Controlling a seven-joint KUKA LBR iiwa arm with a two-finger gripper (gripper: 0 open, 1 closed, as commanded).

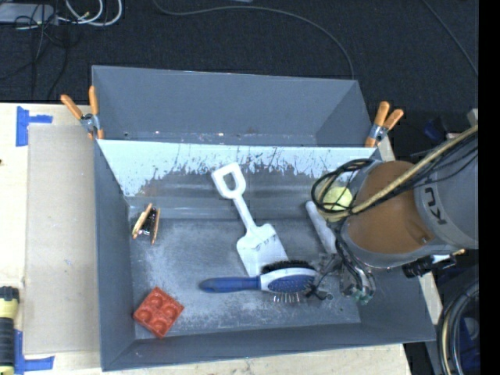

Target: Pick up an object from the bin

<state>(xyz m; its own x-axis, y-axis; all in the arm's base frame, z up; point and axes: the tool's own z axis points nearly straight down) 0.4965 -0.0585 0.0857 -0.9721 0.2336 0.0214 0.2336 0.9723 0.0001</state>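
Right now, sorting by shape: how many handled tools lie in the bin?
2. A white shovel lies in the middle, handle toward the back wall; a blue brush lies in front of it, head toward the arm. The arm covers part of the bin, so more may be hidden.

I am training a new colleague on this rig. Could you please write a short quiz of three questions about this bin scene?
1. True or false: the red brick lies near the lower left corner of the bin, as the camera sees it.
2. What colour is the toy shovel in the middle of the bin?
3. Which thing lies nearest the hand? A) blue brush B) red brick C) toy shovel

Key: 1 true; 2 white; 3 A.
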